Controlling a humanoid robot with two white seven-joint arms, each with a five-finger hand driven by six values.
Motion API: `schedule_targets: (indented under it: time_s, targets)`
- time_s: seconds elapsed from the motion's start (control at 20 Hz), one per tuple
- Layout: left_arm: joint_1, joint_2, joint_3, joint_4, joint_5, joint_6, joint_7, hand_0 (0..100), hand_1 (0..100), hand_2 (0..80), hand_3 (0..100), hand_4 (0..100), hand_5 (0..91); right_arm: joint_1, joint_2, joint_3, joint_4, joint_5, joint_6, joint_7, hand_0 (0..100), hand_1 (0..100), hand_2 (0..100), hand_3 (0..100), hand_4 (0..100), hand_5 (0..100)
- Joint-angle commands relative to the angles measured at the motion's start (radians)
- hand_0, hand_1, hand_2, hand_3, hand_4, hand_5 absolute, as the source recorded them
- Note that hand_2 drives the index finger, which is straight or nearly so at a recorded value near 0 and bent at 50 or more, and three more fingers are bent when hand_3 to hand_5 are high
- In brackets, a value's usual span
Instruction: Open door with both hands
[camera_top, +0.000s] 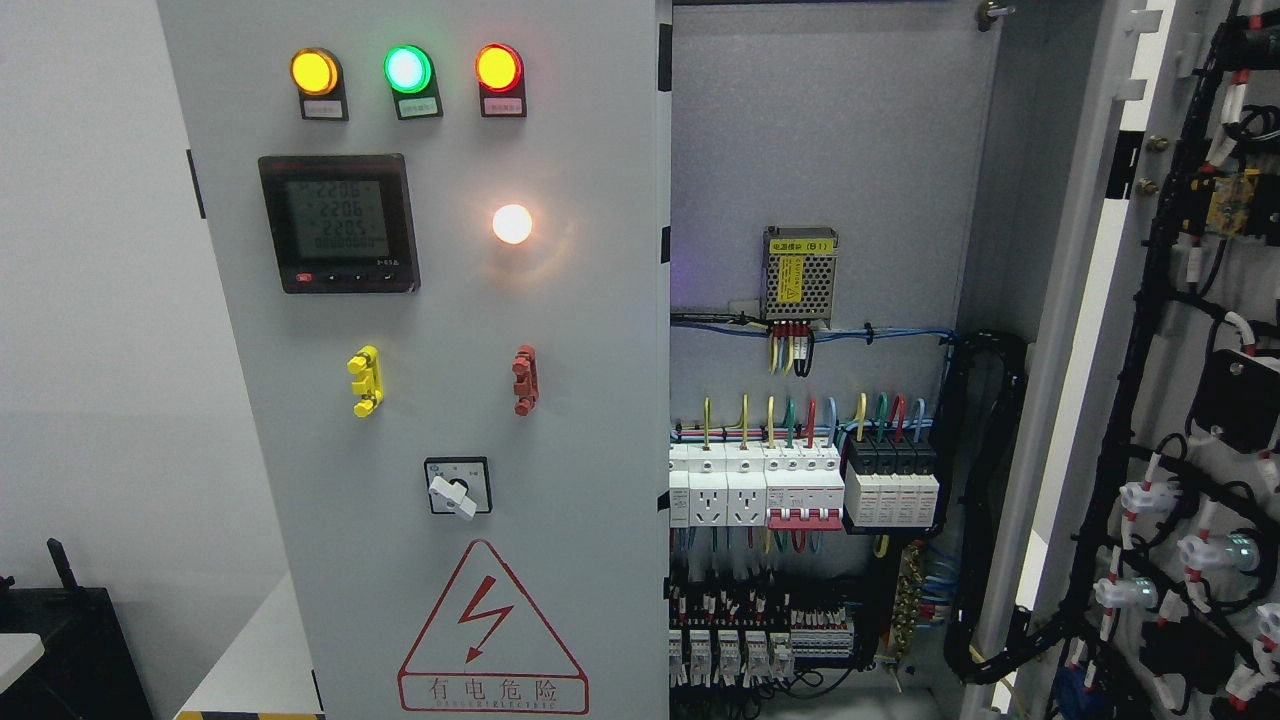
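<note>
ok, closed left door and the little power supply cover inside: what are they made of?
Left door: looks like sheet metal, pale grey painted, matte; flat panel with a soft lamp glow. Power supply cover: apparently perforated bare metal, given its grid of small holes and silvery tone. Neither is certain from looks alone.

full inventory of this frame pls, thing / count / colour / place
closed door: 1, grey, left half
open door: 1, grey, swung out at right, black wiring on its inner face
indicator lamps: 3, yellow, green, red, row at top of closed door
white lamp: 1, lit, right of the meter
meter: 1, black with grey screen, upper closed door
yellow handle: 1, mid door
red handle: 1, right of the yellow one
rotary switch: 1, white knob on black plate, below the handles
warning triangle: 1, red outline, door bottom
power supply: 1, metal mesh, yellow label, cabinet back panel
breakers: several, white and black, row inside the cabinet
robot hands: none in view
</note>
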Motion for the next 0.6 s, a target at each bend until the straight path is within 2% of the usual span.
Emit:
schedule_targets:
  time_s: [0.0, 0.1, 0.25, 0.45, 0.55]
  targets:
    - [0.006, -0.042, 0.257, 0.027, -0.090, 0.001, 0.007, 0, 0, 0.0, 0, 3, 0.0, -0.086, -0.071, 0.124, -0.150, 0.000, -0.025, 0.001, 0, 0, 0, 0, 0, 0]
    - [0.006, -0.042, 0.257, 0.027, -0.087, 0.000, 0.043, 0, 0, 0.0, 0, 3, 0.0, -0.130, -0.066, 0.128, -0.149, 0.000, -0.024, 0.001, 0, 0, 0, 0, 0, 0]
    - [0.006, -0.042, 0.255, 0.032, -0.075, -0.003, 0.053, 0, 0, 0.0, 0, 3, 0.0, -0.212, -0.053, 0.111, -0.147, -0.006, -0.021, -0.001, 0, 0, 0, 0, 0, 0]
    - [0.006, -0.042, 0.251, 0.032, -0.055, -0.006, 0.053, 0, 0, 0.0, 0, 3, 0.0, -0.294, -0.002, 0.058, -0.146, -0.011, -0.019, -0.001, 0, 0, 0, 0, 0, 0]
    - [0.006, -0.042, 0.245, 0.032, -0.053, -0.011, 0.051, 0, 0, 0.0, 0, 3, 0.0, -0.341, 0.027, 0.013, -0.144, -0.011, -0.008, -0.001, 0, 0, 0, 0, 0, 0]
